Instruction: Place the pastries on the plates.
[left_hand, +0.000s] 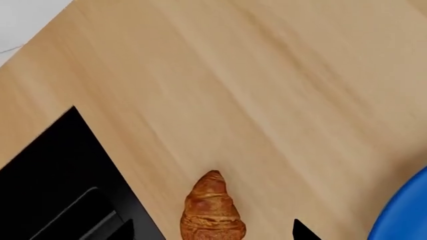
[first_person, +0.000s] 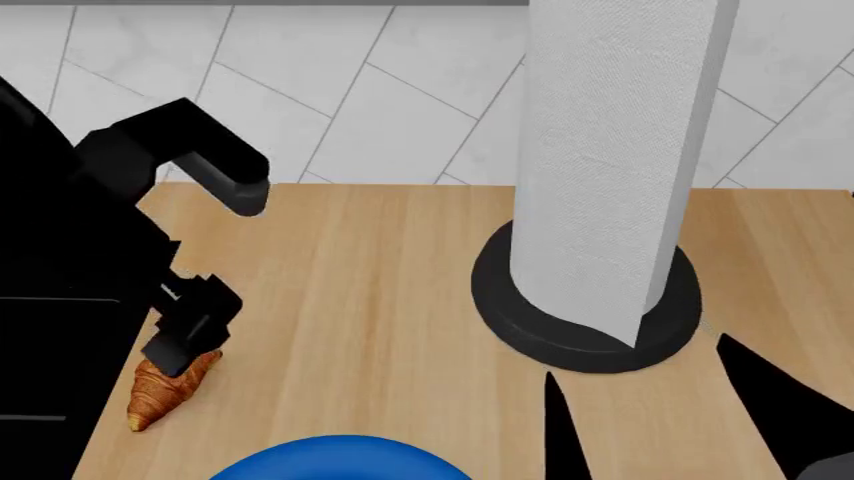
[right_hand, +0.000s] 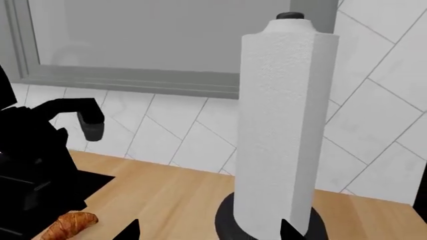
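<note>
Here, largest thing first.
Counter: pale wood counter (first_person: 374, 300), white tiled wall behind it.
Paper towel roll: tall white roll (first_person: 621, 150) upright on a black round base (first_person: 587, 335), right of centre; no print on it.
Black appliance: dark block (first_person: 54, 330) at the counter's left edge, unmarked.
Blue plate: only an arc of the blue plate (first_person: 334, 455) shows at the head view's bottom edge, just beside the croissant. No grey plate in view.
Left gripper: left gripper (first_person: 187, 335) sits directly over the croissant's upper end; whether the fingers touch or pinch it, cannot tell.
Right gripper: right gripper (first_person: 641, 410) near the towel base, fingertips spread wide, holding nothing.
Croissant: one croissant (first_person: 167, 390) flat on the wood, long axis slanting from the left gripper toward the counter's front-left; second pastry not seen.
Nearer arm: left, by far.
Writing: none legible anywhere.
</note>
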